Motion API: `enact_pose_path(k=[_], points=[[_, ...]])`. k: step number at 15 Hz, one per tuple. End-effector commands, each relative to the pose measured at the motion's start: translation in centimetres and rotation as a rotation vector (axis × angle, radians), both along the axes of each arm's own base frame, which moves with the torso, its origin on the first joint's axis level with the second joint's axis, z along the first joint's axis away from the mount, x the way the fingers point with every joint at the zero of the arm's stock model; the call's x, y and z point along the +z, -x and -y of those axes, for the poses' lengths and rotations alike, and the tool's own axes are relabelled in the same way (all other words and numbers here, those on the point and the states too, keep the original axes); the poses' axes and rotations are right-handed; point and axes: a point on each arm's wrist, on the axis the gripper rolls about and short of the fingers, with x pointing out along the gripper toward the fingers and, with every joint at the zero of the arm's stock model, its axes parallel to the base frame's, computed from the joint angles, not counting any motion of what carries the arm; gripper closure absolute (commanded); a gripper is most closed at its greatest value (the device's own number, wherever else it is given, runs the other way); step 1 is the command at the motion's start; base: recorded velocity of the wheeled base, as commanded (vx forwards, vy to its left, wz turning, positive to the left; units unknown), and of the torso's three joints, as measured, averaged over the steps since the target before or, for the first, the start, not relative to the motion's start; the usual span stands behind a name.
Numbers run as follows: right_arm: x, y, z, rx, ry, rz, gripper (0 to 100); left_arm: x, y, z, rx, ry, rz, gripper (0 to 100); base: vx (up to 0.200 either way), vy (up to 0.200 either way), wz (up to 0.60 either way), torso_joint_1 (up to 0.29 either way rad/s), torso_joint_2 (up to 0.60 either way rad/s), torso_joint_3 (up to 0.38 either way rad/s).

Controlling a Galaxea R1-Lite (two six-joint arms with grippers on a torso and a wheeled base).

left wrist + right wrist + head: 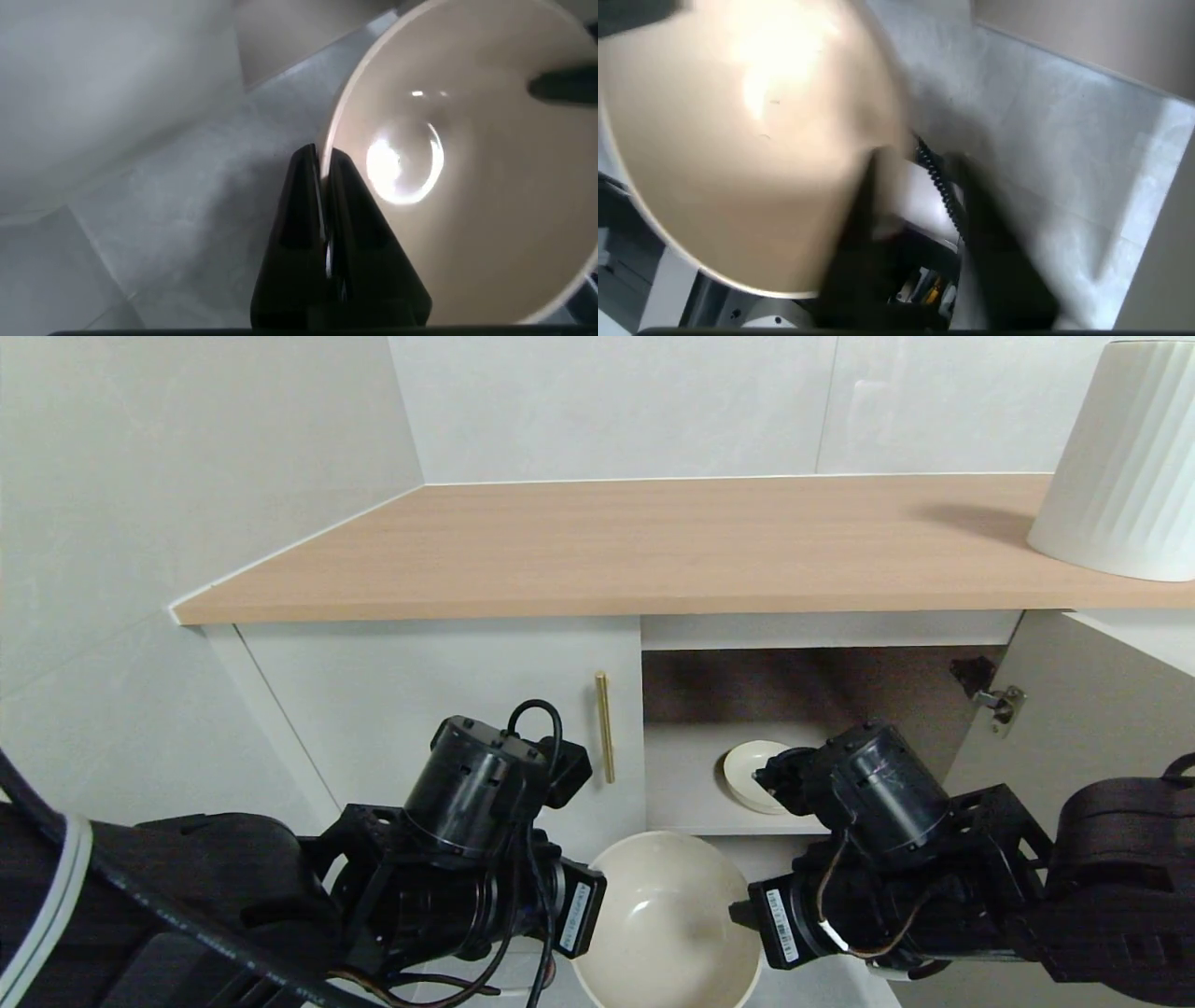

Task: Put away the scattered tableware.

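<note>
Bowl [665, 919]: one; shelved dish [750, 773]: one.

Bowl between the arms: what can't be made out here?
Bowl: near rim cut off by the head view's bottom edge.
Right gripper: whether it clamps the bowl; the right wrist view is blurred, and the right arm covers it in the head view.
Small dish on the cabinet shelf: partly hidden behind the right arm in the head view.

Cream bowl [665, 919] before open cabinet [686, 789] — small dish [750, 775] inside.
</note>
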Motion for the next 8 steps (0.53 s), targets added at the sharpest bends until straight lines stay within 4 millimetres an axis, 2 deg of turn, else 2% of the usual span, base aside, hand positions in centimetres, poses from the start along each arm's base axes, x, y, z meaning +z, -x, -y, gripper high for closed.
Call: enact_pose_path(k=[1,8], points=[[-0.22,-0.03,0.06,-0.004,0.011,-0.006,100,-0.13,-0.02,0.0,0.002,-0.007,-0.003,100,0.0,0.0,0.0,0.0,0.0,0.0],[-0.31,-0.03,0.06,-0.003,0.014,-0.008,100,-0.09,-0.01,-0.01,0.003,-0.005,-0.002,100,0.0,0.0,0.0,0.0,0.0,0.0]])
